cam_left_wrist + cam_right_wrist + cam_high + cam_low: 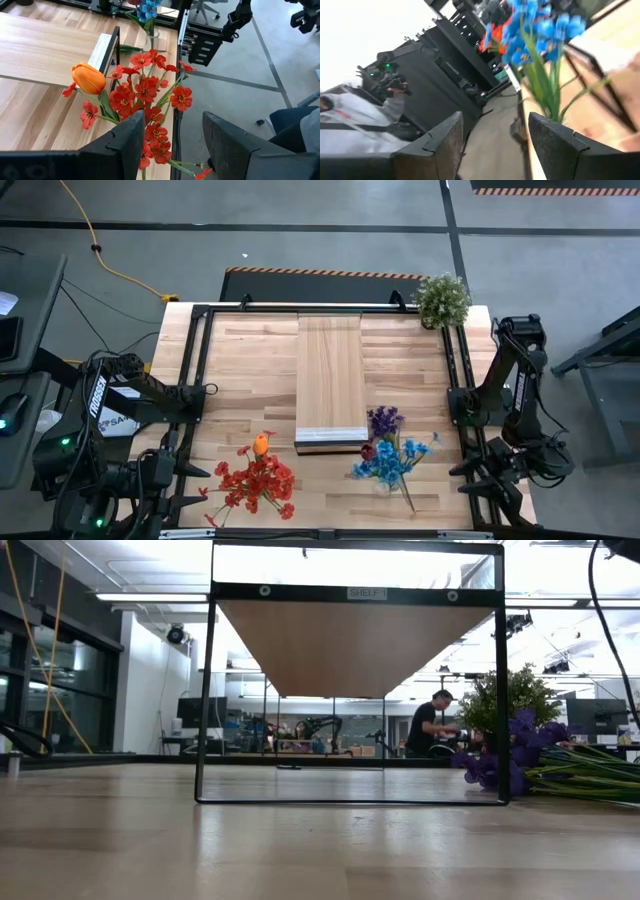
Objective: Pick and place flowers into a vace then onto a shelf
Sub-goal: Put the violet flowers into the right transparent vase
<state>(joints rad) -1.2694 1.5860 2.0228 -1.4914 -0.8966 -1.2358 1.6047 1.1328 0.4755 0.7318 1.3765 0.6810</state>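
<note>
A grey workshop floor with a yellow cable surrounds the slatted wooden counter (250, 370), and from above the shelf (329, 380) runs down its middle, with a potted plant (441, 298) at the far right corner. The red flowers (258, 483) and an orange tulip (261, 444) stand upright at the near left; the blue flowers (388, 462) stand at the near right in what looks like a small clear vase, purple flowers (384, 420) just beyond them. Both arms sit folded off the counter's near corners, with the hands already near the flowers, so any first reach is short but could sweep a stem aside or knock the light vase over. From counter height, the shelf's thin black frame stands squarely in the middle with purple heads and green stems lying to its right, and a person works far back in the room; a vase carried in too low could strike that frame or the board's edge. In the left wrist view, the left hand (172, 145) is released, its jaws apart and empty, above the red cluster; the stems cross and tangle, so a pinch may drag up several at once or crush a head instead of a stem. In the right wrist view, the right hand (495, 145) is also released and empty, facing the blue bunch, whose thin stems could slip between the jaws or tip the vase if nudged sideways.
</note>
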